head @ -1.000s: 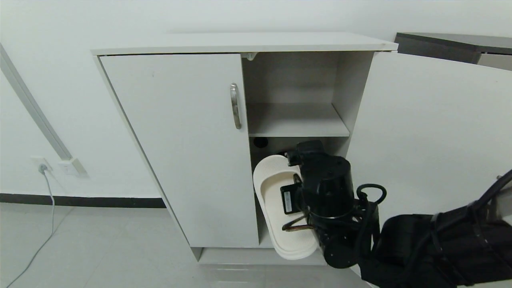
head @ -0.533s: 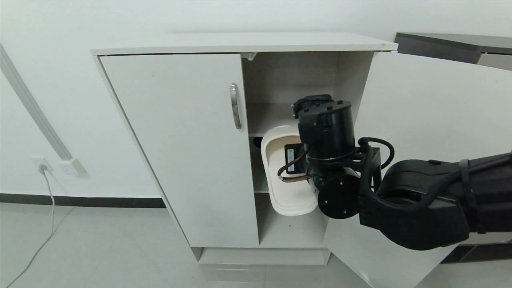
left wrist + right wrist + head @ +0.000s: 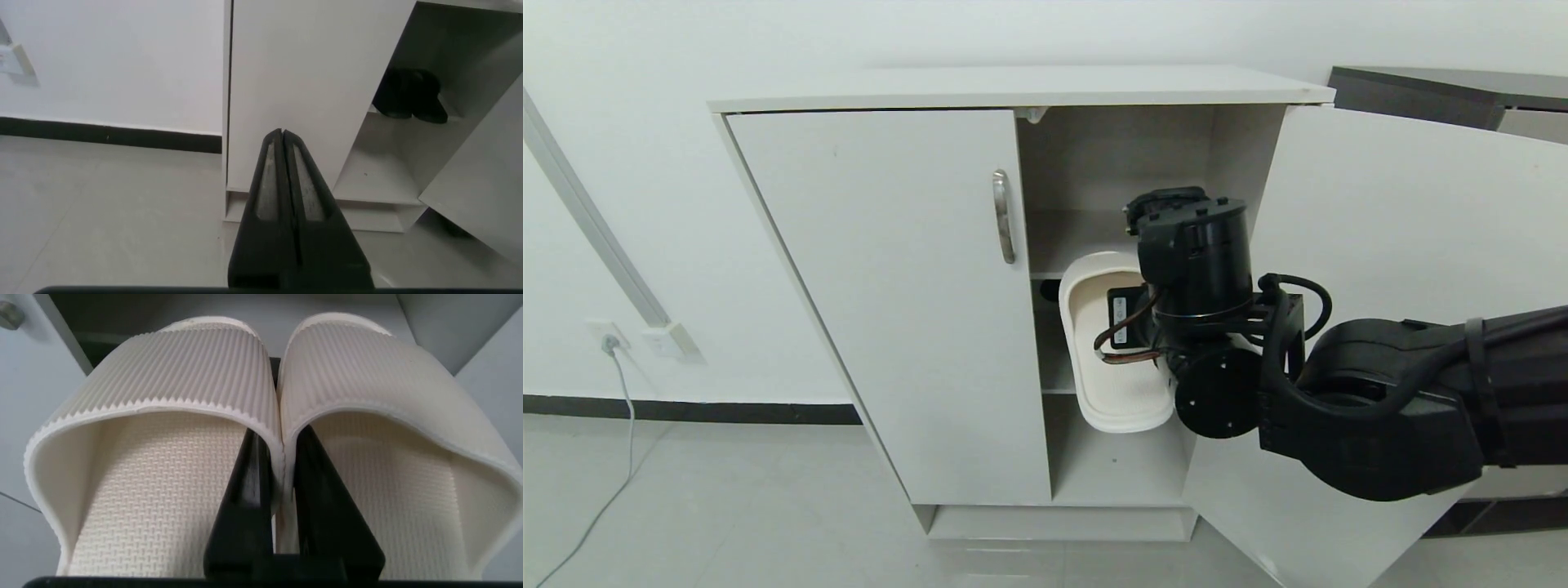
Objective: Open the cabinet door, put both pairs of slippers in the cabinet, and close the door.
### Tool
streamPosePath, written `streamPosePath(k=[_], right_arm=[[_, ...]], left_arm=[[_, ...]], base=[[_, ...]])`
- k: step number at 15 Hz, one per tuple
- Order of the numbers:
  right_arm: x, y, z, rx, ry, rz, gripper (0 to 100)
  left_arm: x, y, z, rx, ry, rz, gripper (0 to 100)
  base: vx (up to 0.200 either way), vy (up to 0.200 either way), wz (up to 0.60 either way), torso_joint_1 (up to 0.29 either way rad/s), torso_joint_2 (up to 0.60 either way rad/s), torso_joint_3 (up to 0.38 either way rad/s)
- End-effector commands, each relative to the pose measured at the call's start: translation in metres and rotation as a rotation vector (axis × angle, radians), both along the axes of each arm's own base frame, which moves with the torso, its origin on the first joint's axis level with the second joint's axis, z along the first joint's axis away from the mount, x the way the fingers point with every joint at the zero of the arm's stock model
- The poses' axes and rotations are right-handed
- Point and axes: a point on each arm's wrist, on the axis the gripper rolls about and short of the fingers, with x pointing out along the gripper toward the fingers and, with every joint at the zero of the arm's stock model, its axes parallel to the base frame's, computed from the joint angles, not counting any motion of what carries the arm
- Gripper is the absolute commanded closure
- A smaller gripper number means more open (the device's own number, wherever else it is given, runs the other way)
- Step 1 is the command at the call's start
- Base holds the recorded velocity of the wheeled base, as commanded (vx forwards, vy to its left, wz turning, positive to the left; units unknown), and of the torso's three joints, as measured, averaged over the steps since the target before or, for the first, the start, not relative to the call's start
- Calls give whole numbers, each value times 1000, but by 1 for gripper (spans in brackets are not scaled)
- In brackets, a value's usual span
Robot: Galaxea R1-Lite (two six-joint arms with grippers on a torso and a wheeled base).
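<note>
Right pincer (image 3: 279, 457) clamps the cream slippers (image 3: 155, 498) by their adjoining straps, mid-frame before the open cabinet (image 3: 1013, 86); left pincer (image 3: 283, 167) sits closed.

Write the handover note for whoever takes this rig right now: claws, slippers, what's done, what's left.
Left claw: shut, empty, low in front of the cabinet.
Right claw: shut on the cream slippers, pinching the pair's inner edges together, held in the open right half at shelf height.
Dark slippers: inside, on the shelf above the bottom compartment.
Done: right door open, dark pair stored.
Left: set the cream pair on a shelf, release, withdraw, close the right door.
</note>
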Motion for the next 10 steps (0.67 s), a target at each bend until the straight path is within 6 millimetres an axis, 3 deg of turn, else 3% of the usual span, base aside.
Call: streamPosePath(k=[1, 10], right_arm=[[-1, -1, 1, 3, -3, 1, 100], [2, 3, -5, -6, 6, 5, 100]], left_arm=[[0, 0, 0, 0, 1, 1, 100], [0, 0, 0, 0, 1, 1, 100]], base=[[200, 0, 0, -2, 2, 7], [200, 0, 0, 2, 2, 3]])
